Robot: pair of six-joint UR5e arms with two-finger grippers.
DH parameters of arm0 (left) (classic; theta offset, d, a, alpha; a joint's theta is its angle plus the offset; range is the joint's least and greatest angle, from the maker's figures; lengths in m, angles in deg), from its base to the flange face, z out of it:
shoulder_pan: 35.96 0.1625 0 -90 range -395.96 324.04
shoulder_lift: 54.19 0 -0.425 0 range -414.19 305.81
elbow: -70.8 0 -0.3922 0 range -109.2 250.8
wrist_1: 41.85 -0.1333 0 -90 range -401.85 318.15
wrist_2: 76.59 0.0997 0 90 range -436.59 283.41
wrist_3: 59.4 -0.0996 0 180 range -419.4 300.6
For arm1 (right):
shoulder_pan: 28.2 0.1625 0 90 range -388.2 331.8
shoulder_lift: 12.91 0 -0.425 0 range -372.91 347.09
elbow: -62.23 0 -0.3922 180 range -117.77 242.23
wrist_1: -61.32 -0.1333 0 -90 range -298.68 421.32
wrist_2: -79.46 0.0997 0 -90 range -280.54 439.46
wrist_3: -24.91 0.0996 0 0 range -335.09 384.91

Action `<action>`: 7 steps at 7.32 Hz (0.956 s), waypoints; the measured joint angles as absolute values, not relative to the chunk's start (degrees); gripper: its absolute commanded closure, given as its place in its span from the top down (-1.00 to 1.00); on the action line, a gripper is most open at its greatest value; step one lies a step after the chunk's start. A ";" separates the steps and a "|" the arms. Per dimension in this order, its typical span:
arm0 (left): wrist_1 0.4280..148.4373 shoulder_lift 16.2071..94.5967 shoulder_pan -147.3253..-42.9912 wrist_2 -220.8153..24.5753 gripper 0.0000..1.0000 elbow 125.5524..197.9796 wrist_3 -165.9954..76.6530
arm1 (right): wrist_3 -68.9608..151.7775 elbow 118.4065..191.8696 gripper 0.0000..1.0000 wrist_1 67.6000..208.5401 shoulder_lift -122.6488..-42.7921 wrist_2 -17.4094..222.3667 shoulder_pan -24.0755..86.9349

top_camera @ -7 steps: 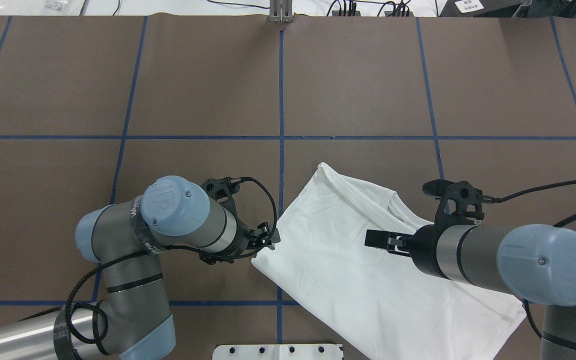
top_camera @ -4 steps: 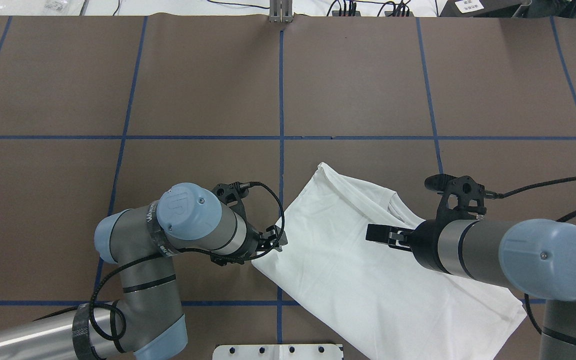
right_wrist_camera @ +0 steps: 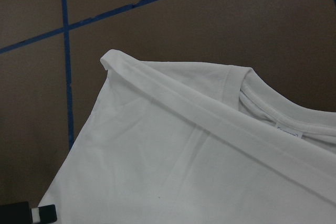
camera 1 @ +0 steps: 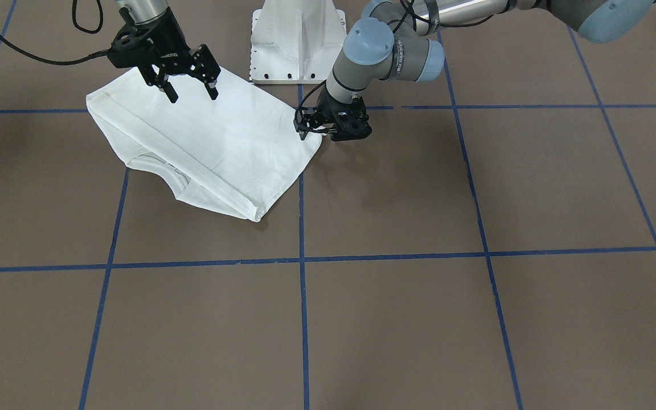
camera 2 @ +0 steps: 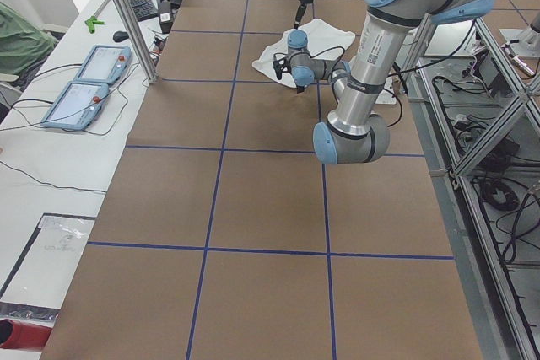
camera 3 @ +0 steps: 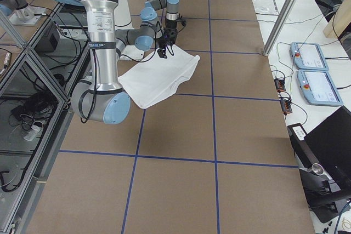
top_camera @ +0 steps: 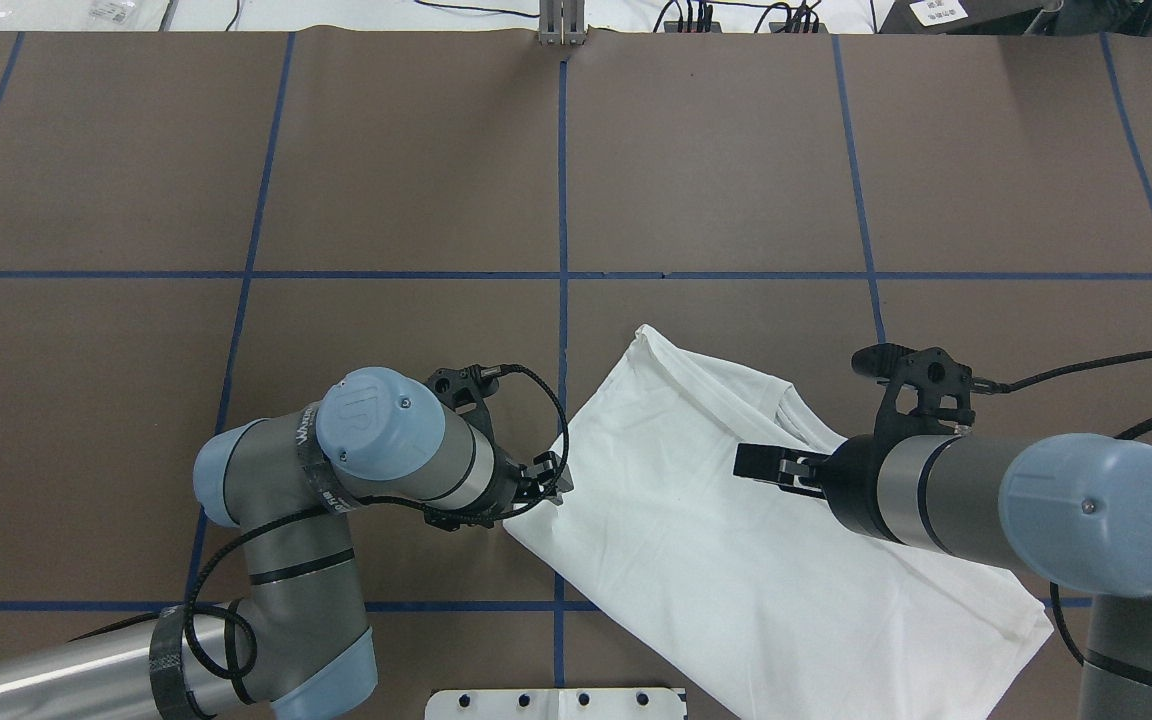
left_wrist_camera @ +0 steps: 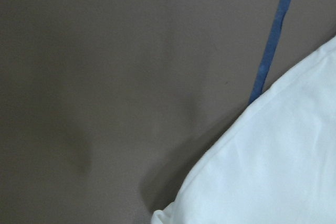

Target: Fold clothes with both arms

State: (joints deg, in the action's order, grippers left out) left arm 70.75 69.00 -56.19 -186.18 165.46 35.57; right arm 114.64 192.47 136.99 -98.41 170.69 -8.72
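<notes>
The soft white long-sleeved T-shirt [camera 1: 220, 148] is lying part-folded on the brown gridded counter [camera 1: 419, 228] near the robot's base. The right black two-finger tool [camera 1: 191, 91] is hovering above it, spread wide. The left tool [camera 1: 311, 130] is sitting at a corner, state unclear. Light and limp, it is probably best pinched at hems or corners.

A: Left gripper [top_camera: 550, 485] jaws? Wrist blocks them overhead, too small from the sides.
B: Can't tell. Shirt [top_camera: 676, 520] runs off the bottom edge overhead; right arm [top_camera: 936, 490] covers part of its collar. Pedestal [top_camera: 556, 703] cut off too.
</notes>
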 measured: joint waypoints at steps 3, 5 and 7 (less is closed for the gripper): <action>70.55 69.03 -56.04 -186.56 -0.07 165.51 35.68 | 114.64 192.40 1.00 137.05 -98.43 170.69 -8.66; 70.20 69.03 -55.98 -186.89 -0.99 165.95 35.73 | 114.64 192.40 1.00 137.08 -98.43 170.69 -8.45; 70.06 68.98 -55.93 -187.80 -1.00 166.28 35.68 | 114.64 192.40 1.00 137.08 -98.43 170.69 -8.17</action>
State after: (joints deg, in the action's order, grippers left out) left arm 70.06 68.98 -55.93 -187.80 166.28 35.68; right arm 114.64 192.40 137.08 -98.43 170.69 -8.17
